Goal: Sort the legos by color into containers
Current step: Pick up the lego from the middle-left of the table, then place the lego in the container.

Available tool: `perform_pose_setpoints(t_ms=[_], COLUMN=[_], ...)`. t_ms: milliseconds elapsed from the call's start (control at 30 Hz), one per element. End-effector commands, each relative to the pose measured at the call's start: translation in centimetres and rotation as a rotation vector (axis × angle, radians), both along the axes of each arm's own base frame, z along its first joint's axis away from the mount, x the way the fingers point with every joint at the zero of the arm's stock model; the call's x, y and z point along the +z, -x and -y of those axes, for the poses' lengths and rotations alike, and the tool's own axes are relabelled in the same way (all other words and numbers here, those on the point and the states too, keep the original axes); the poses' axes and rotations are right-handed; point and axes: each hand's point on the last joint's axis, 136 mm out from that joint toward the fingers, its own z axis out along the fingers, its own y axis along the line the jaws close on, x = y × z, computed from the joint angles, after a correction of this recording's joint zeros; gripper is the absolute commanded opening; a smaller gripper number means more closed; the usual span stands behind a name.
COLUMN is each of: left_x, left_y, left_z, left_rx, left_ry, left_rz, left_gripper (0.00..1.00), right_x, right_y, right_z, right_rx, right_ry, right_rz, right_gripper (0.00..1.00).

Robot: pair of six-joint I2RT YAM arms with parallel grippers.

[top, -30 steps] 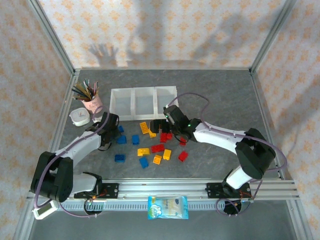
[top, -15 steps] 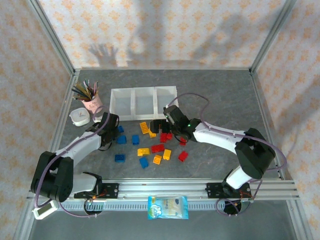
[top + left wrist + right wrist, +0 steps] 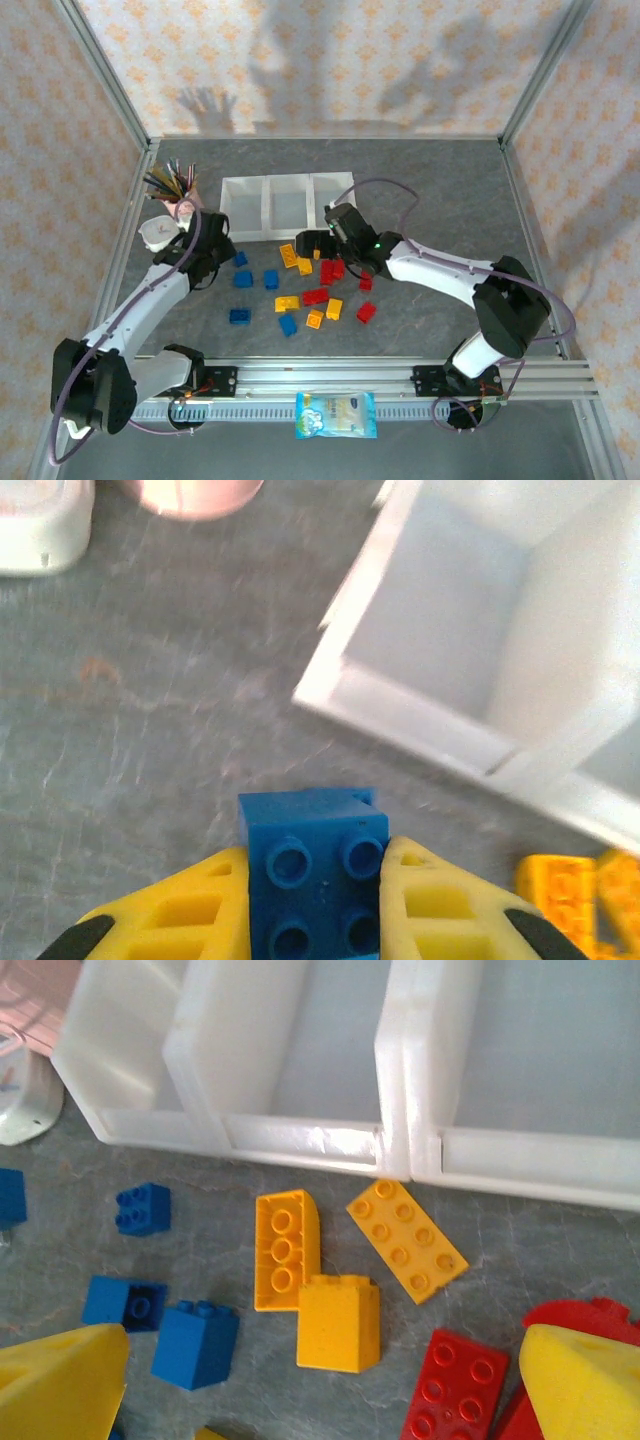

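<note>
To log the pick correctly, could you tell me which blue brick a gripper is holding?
The blue brick clamped between the yellow fingers of the left gripper; the other blue bricks lie loose on the table.

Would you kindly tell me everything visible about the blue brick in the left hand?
The blue brick is a glossy plastic lego with four round studs facing the wrist camera. The left hand is shut on it, yellow fingers pressing two opposite sides. It is over the grey table, just short of a corner of the white containers.
</note>
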Motion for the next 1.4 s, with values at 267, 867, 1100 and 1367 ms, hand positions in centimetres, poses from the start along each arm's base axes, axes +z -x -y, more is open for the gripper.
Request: perform_pose_setpoints(t_ms=[267, 867, 1100, 1367], left_x=[5.1, -2.3, -0.5, -0.2], left_y=[-6.9, -17.8, -16.1, -9.3], left_z=[1.4, 3.0, 3.7, 3.2], left_rx=[-0.067, -0.097, -0.128, -0.134], left_ry=[-0.058, -0.061, -0.027, -0.003], left_rz=[0.107, -0.007, 0.020, -0.006], left_gripper=[0.20, 0.23, 0.31, 0.41], right_x=[4.0, 3.7, 4.7, 3.6], right_y=[-4.2, -6.9, -6.3, -3.8], right_z=[-0.3, 1.5, 1.5, 1.3], right_rx=[-0.101, -0.152, -0.121, -0.055], right_ry=[-0.027, 0.015, -0.003, 0.022], right_rz=[0.108, 0.142, 0.153, 0.106], right_gripper=[1.00, 1.00, 1.00, 1.00])
